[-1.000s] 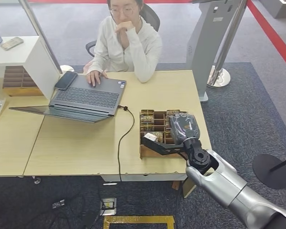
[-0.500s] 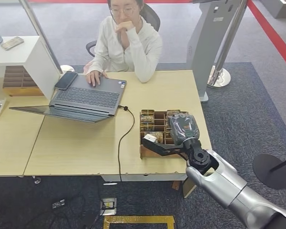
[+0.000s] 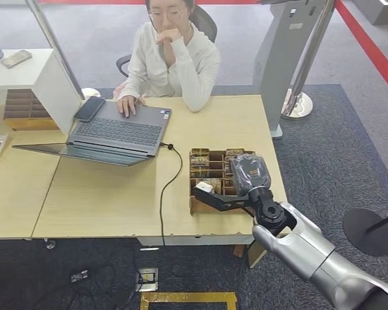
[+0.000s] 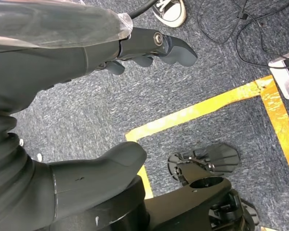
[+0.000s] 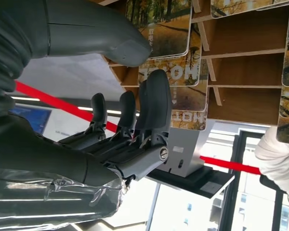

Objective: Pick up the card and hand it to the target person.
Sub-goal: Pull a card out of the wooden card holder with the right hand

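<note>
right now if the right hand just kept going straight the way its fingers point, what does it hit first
Most likely the cards standing in the wooden card box: the right hand has its fingertips almost at a card's edge. Whether they already touch is unclear.

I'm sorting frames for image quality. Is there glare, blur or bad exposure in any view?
Head view: evenly lit and sharp, soft shadows under the desk. Right wrist view: background blown out white behind the robot hand, cards still legible. Left wrist view: glare on the clear plastic sleeve, carpet sharp.
</note>
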{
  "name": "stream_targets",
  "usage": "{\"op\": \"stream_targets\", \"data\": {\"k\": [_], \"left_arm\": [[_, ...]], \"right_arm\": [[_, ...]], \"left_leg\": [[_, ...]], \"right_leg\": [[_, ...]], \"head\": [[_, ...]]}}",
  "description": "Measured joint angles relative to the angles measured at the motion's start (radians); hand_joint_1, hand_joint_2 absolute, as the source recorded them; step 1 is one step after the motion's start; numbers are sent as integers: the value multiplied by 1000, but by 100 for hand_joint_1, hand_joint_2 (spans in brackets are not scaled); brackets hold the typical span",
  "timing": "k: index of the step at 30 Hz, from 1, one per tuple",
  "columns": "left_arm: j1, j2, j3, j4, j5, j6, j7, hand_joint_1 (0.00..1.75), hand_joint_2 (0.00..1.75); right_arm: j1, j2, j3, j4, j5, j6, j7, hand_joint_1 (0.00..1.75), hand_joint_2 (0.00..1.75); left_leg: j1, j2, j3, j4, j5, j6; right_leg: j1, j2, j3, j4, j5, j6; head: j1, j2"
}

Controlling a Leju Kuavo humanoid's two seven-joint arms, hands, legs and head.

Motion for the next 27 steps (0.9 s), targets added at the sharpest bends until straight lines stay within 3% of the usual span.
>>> {"op": "stream_targets", "data": {"k": [5, 27], "left_arm": [[1, -2, 0, 0, 6, 3, 0, 0, 175], [8, -11, 0, 0, 23, 14, -2, 0, 175]], "right_arm": [[-6, 3, 5, 11, 0, 9, 0, 115, 175], [-24, 16, 15, 37, -14, 27, 1, 99, 175]], "left_leg": [[0, 0, 0, 0, 0, 0], [0, 0, 0, 0, 0, 0]], "right_leg": [[0, 0, 0, 0, 0, 0], [0, 0, 0, 0, 0, 0]], "head": [[0, 0], [-1, 0]]}}
